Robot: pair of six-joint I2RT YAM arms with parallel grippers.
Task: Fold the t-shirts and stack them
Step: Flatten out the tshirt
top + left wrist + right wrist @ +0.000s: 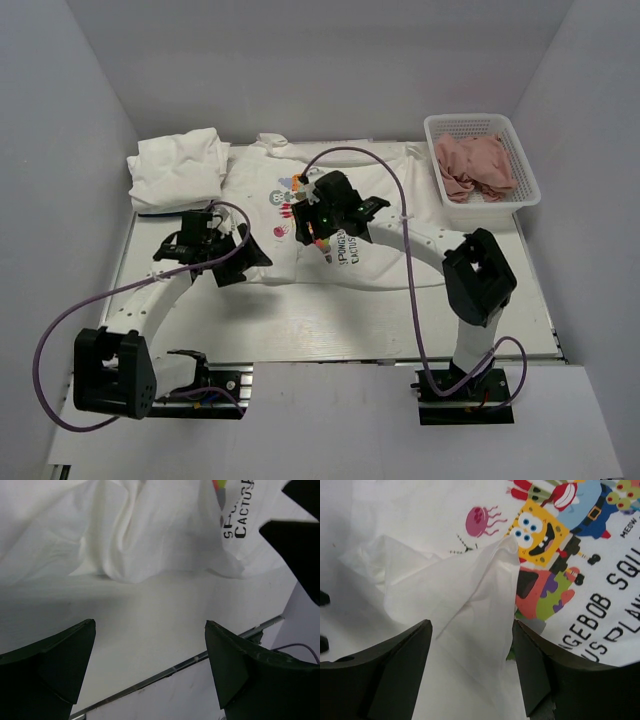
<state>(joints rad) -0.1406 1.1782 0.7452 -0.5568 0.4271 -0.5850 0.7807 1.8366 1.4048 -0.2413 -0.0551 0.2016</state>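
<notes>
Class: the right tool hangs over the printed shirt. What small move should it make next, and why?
Probably lower the right tool, to grip the shirt. Its jaws stand open, and a loose fold peaks between them at the print's edge, gripped by nothing. A sideways move might drag that fold askew.
</notes>
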